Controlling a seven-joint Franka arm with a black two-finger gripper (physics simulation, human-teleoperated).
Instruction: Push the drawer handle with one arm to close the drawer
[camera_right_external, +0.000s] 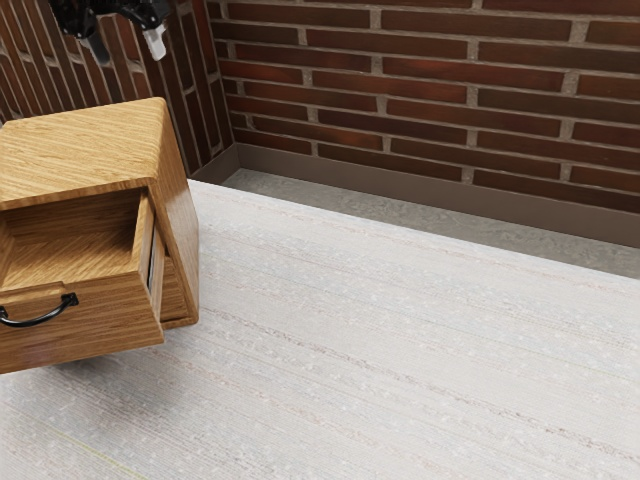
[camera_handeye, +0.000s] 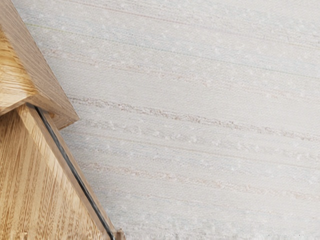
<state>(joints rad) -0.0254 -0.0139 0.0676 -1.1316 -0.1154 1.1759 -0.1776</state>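
Observation:
At the exterior view's upper left my gripper (camera_right_external: 127, 46) hangs above and behind the wooden cabinet (camera_right_external: 85, 150), its two fingertips apart with nothing between them. The cabinet's drawer (camera_right_external: 90, 325) stands pulled out, and its inside is visible. A black curved handle (camera_right_external: 38, 316) is fixed to the drawer front, well away from the gripper; its far end touches the view's edge. In the wrist view the cabinet's corner (camera_handeye: 42, 90) and the open drawer (camera_handeye: 35, 185) with a dark rail along its side lie at one edge.
The cabinet stands on a pale, streaked table (camera_right_external: 400, 350) that stretches toward the exterior view's right. Behind the table rises a brick wall (camera_right_external: 430, 90) with a brown baseboard.

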